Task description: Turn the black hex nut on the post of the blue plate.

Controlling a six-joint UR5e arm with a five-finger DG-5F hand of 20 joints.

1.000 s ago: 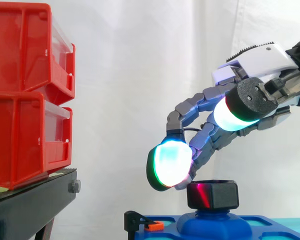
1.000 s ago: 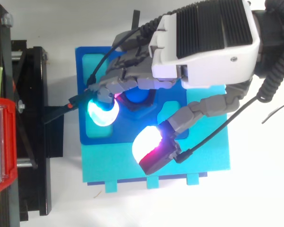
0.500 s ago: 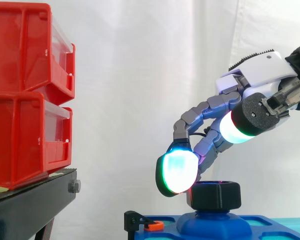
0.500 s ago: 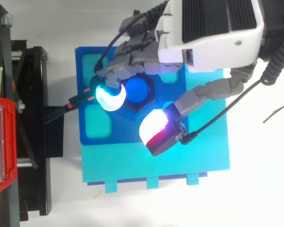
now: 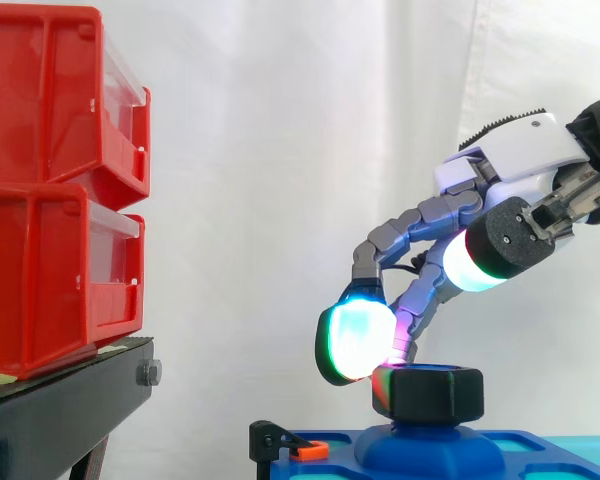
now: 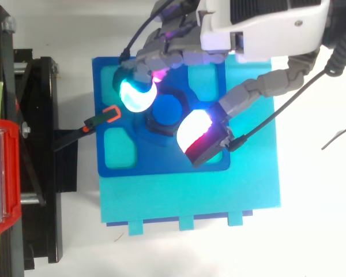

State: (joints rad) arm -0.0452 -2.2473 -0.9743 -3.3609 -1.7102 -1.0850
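Reaching over the nut (image 5: pixel 428 392) with the hand (image 5: pixel 525 165), fingers curled down round it, one glowing pad (image 5: pixel 355 340) pressed on its side; the thumb hangs above, not touching. Nut sits on the post (image 6: pixel 166 109) mid blue plate (image 6: pixel 101 161). I judge contact is made and turning is in hand; how much rotation is done I can't tell. Plate lies on a teal board (image 6: pixel 190 202), orange clip (image 6: pixel 108 114) at its edge. Red bins (image 5: pixel 40 200) on a black stand (image 5: pixel 60 410), white curtain (image 5: pixel 280 150) behind.
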